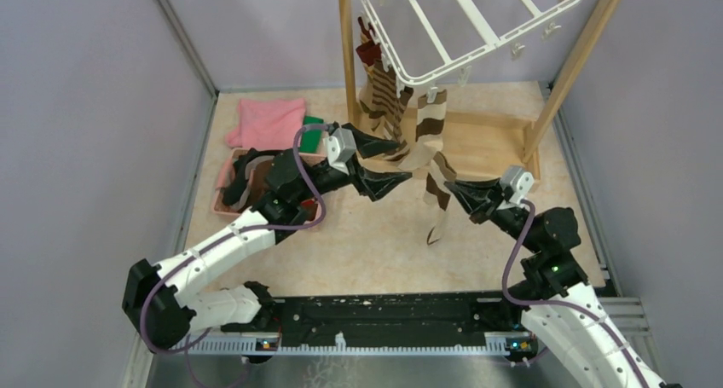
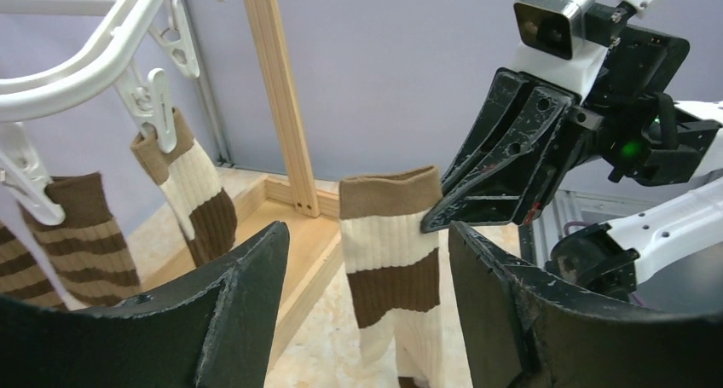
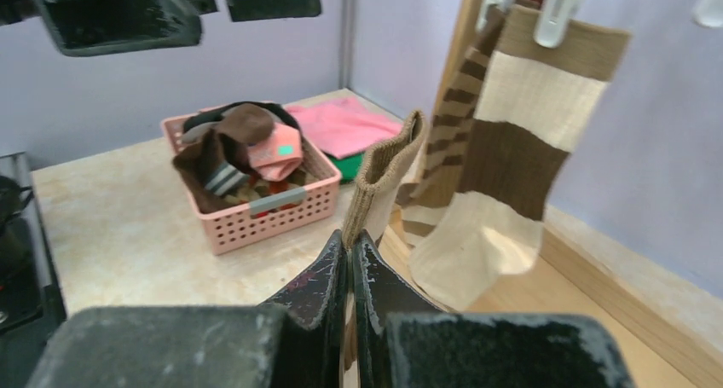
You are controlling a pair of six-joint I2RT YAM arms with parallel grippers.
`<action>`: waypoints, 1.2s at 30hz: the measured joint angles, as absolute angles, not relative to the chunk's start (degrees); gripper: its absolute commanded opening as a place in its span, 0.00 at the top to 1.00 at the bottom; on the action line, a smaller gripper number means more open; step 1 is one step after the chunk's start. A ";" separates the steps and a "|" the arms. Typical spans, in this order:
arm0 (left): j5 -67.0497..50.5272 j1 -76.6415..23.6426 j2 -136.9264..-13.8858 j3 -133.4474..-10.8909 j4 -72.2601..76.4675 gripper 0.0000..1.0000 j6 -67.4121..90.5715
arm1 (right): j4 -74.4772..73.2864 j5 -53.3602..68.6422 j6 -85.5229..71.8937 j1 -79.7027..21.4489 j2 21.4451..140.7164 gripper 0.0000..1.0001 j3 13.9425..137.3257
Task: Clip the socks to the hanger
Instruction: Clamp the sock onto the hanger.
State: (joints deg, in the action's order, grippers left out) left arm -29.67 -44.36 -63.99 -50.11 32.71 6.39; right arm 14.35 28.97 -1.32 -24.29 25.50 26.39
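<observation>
The white hanger hangs from the wooden frame, with brown-and-cream socks clipped along its left edge and near-left corner; they also show in the left wrist view. My right gripper is shut on the cuff of a loose brown-and-cream banded sock, which dangles upright above the table. In the right wrist view the shut gripper pinches that cuff. My left gripper is open and empty; in its own view the gripper frames the held sock without touching it.
A pink basket with several more socks sits at the left; it also shows in the right wrist view. A pink cloth and a green cloth lie behind it. The wooden frame's post and base stand at the back.
</observation>
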 measured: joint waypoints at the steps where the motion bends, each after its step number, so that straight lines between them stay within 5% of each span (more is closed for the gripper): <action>1: -29.93 -44.34 -64.71 -50.72 32.69 0.26 7.11 | 13.69 27.55 -1.19 -24.29 25.17 1.00 26.39; 9: -30.85 -44.36 -74.11 -59.40 33.23 0.25 14.24 | 12.16 15.68 -1.08 -24.29 20.86 1.00 26.39; 17: -24.49 -45.30 -83.66 -69.58 31.77 0.13 16.38 | 12.08 7.51 -1.06 -24.29 19.86 1.00 26.39; 36: -15.27 -49.87 -102.91 -76.03 55.42 0.02 5.02 | 11.09 3.40 -1.06 -24.29 16.97 1.00 26.24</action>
